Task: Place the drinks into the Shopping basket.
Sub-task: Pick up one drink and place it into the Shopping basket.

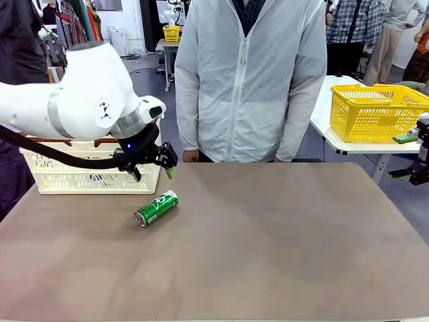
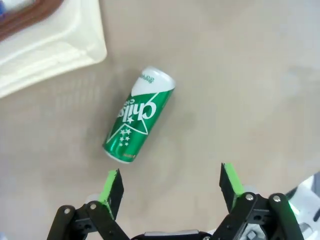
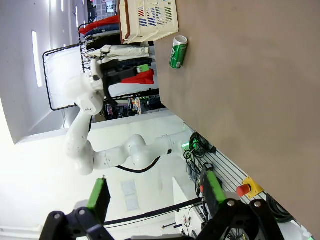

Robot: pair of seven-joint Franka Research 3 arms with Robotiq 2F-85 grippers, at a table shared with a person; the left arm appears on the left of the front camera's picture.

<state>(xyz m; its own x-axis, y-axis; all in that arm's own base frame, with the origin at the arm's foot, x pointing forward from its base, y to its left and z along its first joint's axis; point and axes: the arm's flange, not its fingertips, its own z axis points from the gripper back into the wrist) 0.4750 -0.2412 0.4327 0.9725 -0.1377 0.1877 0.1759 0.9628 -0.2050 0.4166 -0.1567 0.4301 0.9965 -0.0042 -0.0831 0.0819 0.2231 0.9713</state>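
While left hand [image 2: 170, 187] hung spread, green can [image 2: 138, 118] lay toward 11 o'clock on surface [image 2: 240, 90]; if clipped off-centre, can could be rolled away.

I see a green can [image 1: 155, 208] with white lettering, white stars and silver ends. The basket [image 1: 94, 171] is cream-white, brown rim. My desk [image 1: 268, 248] is plain grey-brown. Both tools, left tool [image 1: 153, 166] and right tool [image 3: 155, 195], are black with green pads. Far right: yellow mesh basket [image 1: 375, 111]. Person's jacket [image 1: 248, 74] is white.
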